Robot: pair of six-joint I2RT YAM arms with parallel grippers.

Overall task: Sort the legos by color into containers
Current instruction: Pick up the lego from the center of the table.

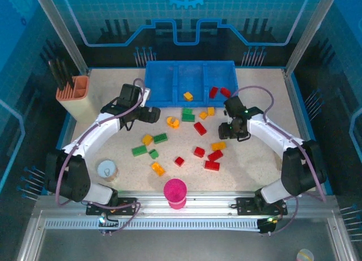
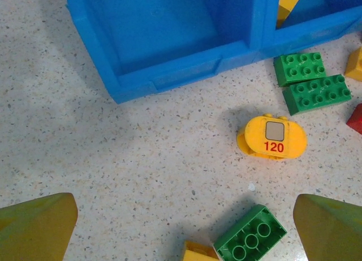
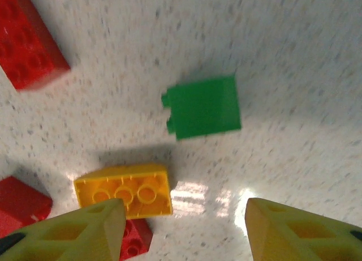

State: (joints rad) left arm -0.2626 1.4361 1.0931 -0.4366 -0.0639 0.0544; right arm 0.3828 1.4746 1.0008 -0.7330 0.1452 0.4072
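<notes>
Presently both tools are empty. Left gripper (image 2: 181, 221) is spread to its widest with nothing between the fingers. Right gripper (image 3: 184, 215) is also parted and holds nothing.

Right tool: a small green plastic studded brick (image 3: 203, 107) lies straight ahead of the jaws, almost on their centre line and apart from both fingers. It is blurred and looks near-square from here, so its long axis can't be told. A yellow plastic brick (image 3: 123, 190), hollow underside up, sits just ahead of the left fingertip, its long axis running finger to finger. A red plastic brick (image 3: 28, 40) lies further ahead, off to the left.

Left tool: a rounded yellow plastic brick (image 2: 271, 137) lies ahead and to the right of the jaws. Its label, a grey square over a red "120", is the only legible writing. The long low blue plastic tray (image 2: 169, 74) stands beyond, its near corner ahead and to the left.

Judgement: the right arm is better placed for the green brick. A straight advance and descent should bracket it, though the yellow brick beside the left finger may get nudged.
</notes>
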